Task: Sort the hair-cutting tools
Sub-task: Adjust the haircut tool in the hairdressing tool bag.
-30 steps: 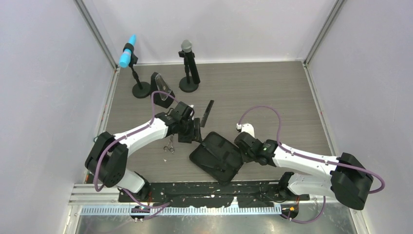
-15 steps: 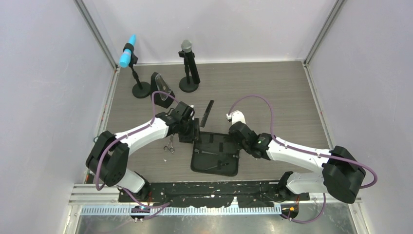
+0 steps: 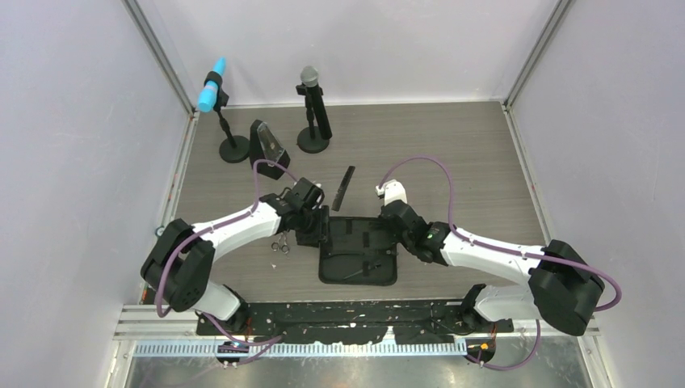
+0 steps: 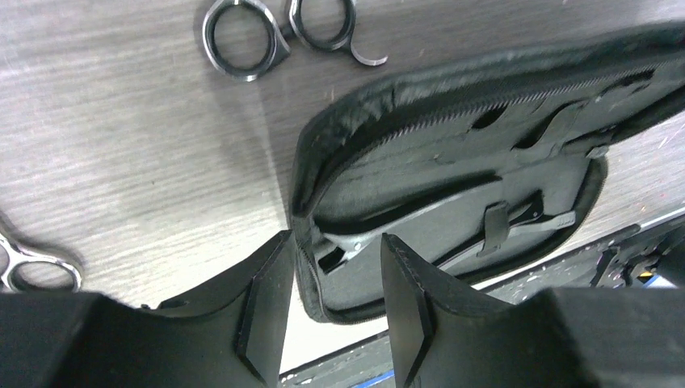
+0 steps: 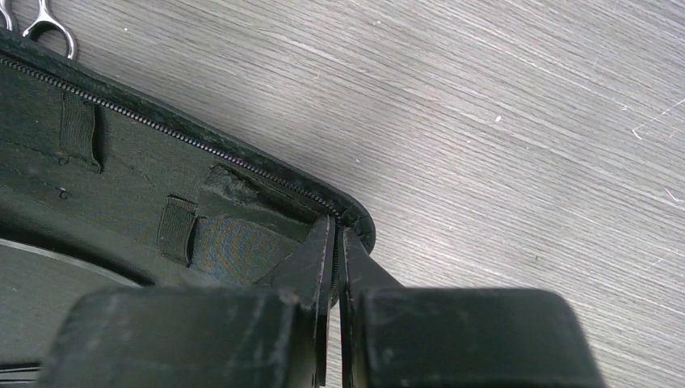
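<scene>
The right wrist view shows the right gripper (image 5: 337, 227) clamped on the pouch (image 5: 121, 162) rim. The left gripper (image 4: 335, 240) is seen with jaws apart astride the opposite rim, near scissors (image 4: 275, 50).

Left tool (image 4: 335, 239) parted, right tool (image 5: 337, 230) closed.

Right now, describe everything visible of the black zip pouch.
The black fabric pouch lies unzipped and spread open on the wood-grain table, between the two arms. A zipper runs round its rim. Inside are sewn elastic loops, one holding a slim grey tool. The right gripper is pinched shut on the rim at the far right corner. The left gripper straddles the opposite edge with jaws apart, not clamped.
</scene>
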Action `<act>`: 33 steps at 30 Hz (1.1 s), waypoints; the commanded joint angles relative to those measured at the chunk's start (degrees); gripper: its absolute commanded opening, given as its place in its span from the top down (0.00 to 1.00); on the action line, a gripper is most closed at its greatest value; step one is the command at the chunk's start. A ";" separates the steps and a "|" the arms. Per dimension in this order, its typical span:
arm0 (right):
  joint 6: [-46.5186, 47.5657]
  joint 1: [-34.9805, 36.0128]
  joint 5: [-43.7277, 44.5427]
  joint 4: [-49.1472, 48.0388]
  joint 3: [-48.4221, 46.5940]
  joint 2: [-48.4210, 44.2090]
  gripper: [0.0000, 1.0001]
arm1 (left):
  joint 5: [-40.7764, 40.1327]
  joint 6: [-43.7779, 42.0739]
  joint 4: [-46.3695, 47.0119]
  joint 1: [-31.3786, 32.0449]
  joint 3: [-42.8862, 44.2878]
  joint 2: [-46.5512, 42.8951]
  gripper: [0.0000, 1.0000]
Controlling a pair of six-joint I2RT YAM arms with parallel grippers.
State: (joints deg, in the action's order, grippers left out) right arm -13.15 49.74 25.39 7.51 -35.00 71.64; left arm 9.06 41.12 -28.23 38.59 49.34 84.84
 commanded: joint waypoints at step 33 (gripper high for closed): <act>5.94 -1.57 -0.80 -9.91 1.87 -2.49 0.95 | -5.30 -40.77 -4.97 15.46 9.53 7.96 0.60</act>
State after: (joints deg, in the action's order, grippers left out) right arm -7.62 48.75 24.47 1.85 -33.69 71.37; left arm 3.77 3.20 -33.10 52.97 57.56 91.29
